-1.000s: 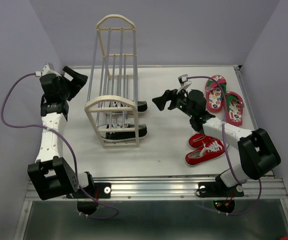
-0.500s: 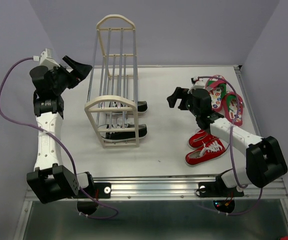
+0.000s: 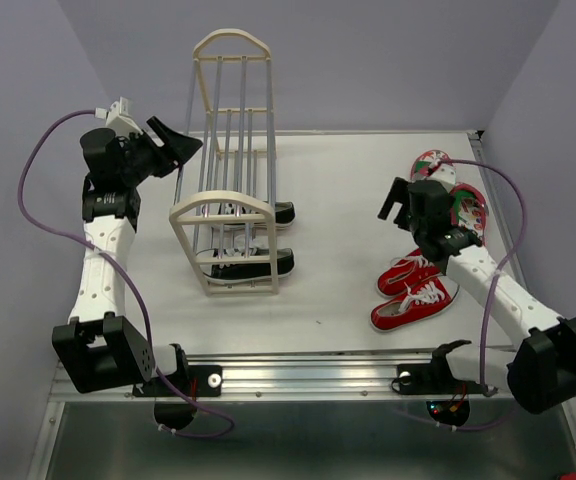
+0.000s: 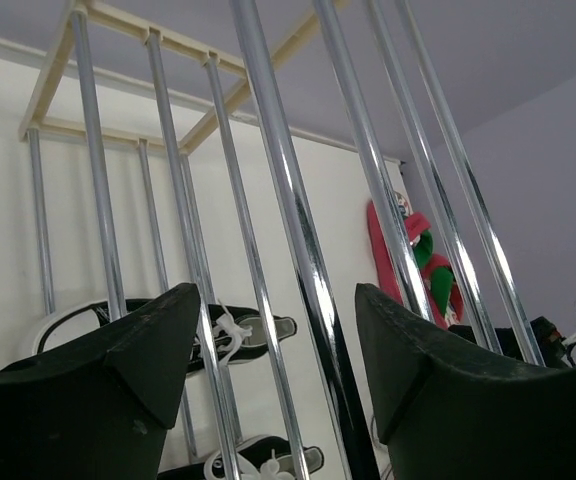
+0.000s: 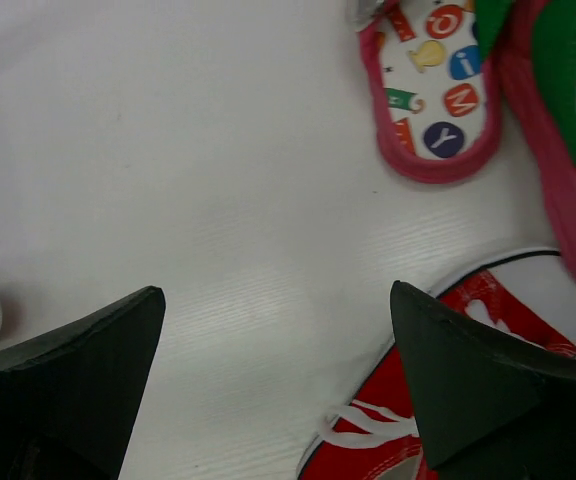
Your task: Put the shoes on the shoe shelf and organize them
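Two black sneakers (image 3: 266,214) sat low in the shoe shelf (image 3: 230,100); two red sneakers (image 3: 408,305) and two flip-flops (image 3: 430,162), half-hidden behind the arm (image 3: 488,285), lay on the surface (image 3: 338,280). Left claw (image 3: 178,142) and right claw (image 3: 388,203) gaped, empty.

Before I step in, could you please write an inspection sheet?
Surface: white tabletop.
Job's things: cream rack with grey metal rods upright; two black canvas sneakers low inside it; two red canvas sneakers, two pink patterned flip-flops on the tabletop.
Clutter: nothing seen.
Grippers: left gripper at the rods, right gripper near the red sneakers; fingers apart, empty.
Cables: purple cables loop off both arms.
Surroundings: lilac walls.
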{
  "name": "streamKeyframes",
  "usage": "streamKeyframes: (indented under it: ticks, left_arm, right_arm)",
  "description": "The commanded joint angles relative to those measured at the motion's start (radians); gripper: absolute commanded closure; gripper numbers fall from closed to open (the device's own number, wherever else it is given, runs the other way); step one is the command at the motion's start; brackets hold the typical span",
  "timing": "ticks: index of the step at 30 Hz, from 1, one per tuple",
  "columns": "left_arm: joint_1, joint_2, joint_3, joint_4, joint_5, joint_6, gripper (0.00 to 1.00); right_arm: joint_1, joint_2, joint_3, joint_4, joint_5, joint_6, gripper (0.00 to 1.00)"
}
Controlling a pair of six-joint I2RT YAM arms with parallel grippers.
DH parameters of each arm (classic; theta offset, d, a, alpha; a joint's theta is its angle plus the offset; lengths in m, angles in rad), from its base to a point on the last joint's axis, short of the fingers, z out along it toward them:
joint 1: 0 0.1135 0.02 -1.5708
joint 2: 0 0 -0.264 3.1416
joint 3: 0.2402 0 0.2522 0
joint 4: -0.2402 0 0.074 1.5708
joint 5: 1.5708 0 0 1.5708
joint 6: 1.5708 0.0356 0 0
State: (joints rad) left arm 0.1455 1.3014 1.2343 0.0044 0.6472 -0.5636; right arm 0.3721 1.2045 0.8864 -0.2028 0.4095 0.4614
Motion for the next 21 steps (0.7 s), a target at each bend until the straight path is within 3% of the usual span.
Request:
streamKeyframes:
  ticks: [1,5,13,21]
  left_arm:
    - [-0.014,-0.037,-0.018,0.057,0.026,0.021,0.28]
    - [-0.023,-0.039,-0.030,0.075,0.028,0.018,0.37]
    - [-0.026,-0.034,-0.032,0.069,0.011,0.019,0.57]
    - [-0.035,-0.048,-0.036,0.057,-0.024,0.033,0.61]
  right_arm:
    - [-0.172,-0.030,-0.026,-0.112,0.047,0.049,0.00]
    - [-0.318,0.126,0.043,-0.087,-0.129,0.017,0.00]
    - [-0.347,0.486,0.271,-0.010,-0.106,-0.105,0.00]
    - [-0.348,0.553,0.330,-0.015,0.035,-0.213,0.00]
